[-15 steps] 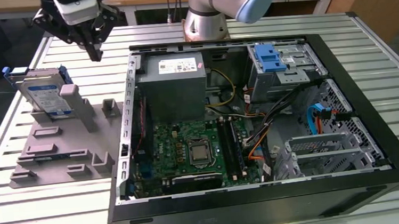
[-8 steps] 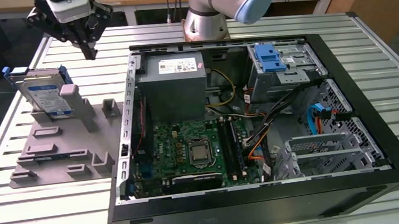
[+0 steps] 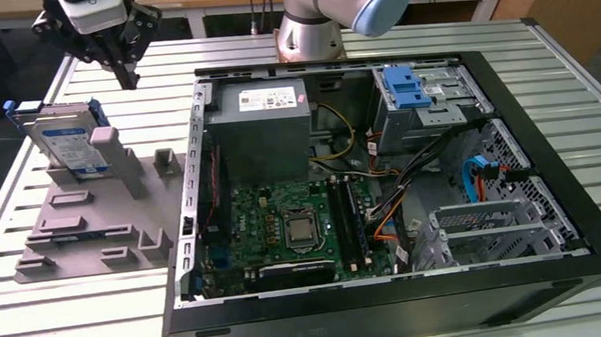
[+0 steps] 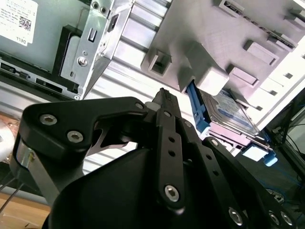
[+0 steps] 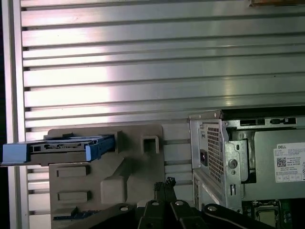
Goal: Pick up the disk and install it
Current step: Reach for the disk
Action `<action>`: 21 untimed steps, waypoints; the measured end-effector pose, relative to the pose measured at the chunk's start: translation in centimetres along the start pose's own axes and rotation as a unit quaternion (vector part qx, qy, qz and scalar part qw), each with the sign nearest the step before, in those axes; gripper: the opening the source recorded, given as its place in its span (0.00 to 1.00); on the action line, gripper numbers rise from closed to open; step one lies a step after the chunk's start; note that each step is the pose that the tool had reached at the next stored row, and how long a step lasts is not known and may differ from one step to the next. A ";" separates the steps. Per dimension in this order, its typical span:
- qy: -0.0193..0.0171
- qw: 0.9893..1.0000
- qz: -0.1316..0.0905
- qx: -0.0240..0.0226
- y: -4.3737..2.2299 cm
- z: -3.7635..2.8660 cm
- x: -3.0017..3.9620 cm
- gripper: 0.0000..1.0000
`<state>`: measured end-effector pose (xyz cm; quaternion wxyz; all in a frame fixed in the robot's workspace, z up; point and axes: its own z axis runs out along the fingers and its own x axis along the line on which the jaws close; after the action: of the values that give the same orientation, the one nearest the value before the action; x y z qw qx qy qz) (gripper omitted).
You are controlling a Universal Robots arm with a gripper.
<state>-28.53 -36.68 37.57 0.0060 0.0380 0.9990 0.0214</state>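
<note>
Hangs with the gripper [image 3: 130, 79] closed and empty above the table [image 3: 76, 319], near the disk [image 3: 66, 147] standing on its edge in the grey holder [image 3: 80, 234] beside the computer [image 3: 399, 322] — seems the pick-up step, not yet done — and needs the gripper opened and lined up over the disk.

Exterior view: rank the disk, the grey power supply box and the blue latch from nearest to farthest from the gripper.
1. The disk, standing in the grey holder at the exterior view's left, close to the gripper.
2. The grey power supply box, inside the case.
3. The blue latch, toward the exterior view's right.
</note>
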 end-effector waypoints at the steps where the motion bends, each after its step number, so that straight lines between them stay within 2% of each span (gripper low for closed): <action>1: 0.000 1.000 0.000 0.000 0.02 0.01 0.10 0.11; 21: 0.000 1.000 0.000 0.000 0.46 0.14 1.81 0.11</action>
<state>-30.30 -36.07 37.43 0.0060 0.0380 0.9990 0.0214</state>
